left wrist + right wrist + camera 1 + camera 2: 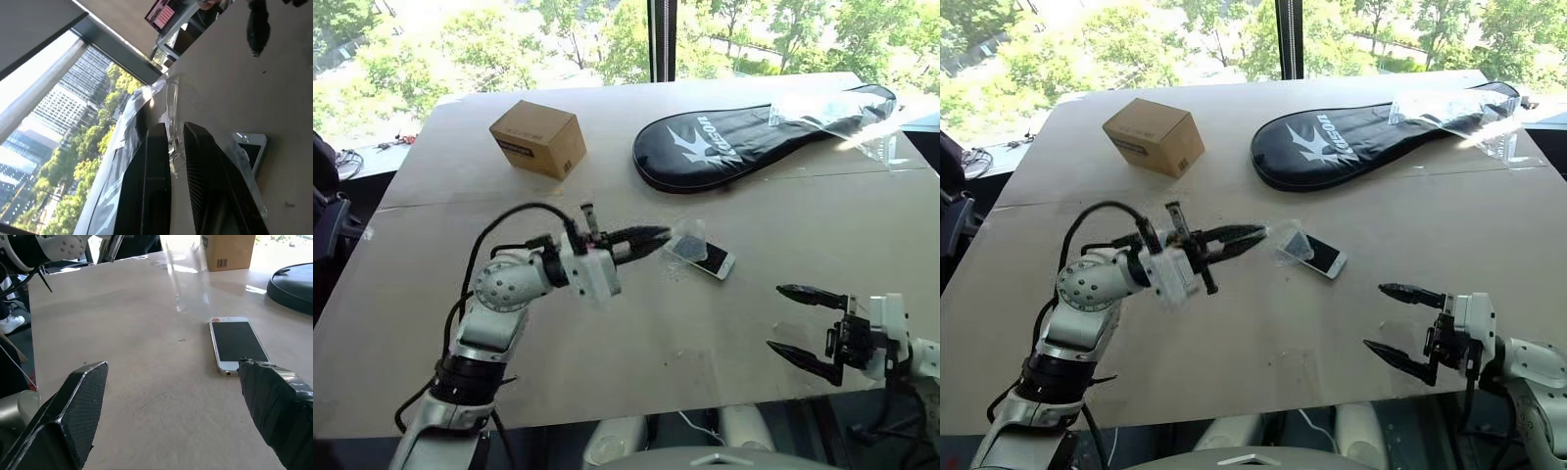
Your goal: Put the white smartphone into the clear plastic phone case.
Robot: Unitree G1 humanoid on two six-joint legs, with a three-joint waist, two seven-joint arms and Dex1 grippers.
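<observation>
The white smartphone (709,260) lies screen up near the middle of the table. Just above its left end hangs the clear plastic phone case (687,238), tilted on edge. My left gripper (658,236) points right and is shut on the case's rim; in the left wrist view the rim (174,110) runs between the two black fingers (151,166). My right gripper (776,317) stands open, low at the near right of the table, aimed at the phone (237,342) from a short way off with nothing between its fingers.
A cardboard box (540,137) stands at the back left. A black racket cover (744,137) lies at the back right, with a crinkled clear plastic bag (832,113) on its far end. The table's near edge (607,416) runs just below both arms.
</observation>
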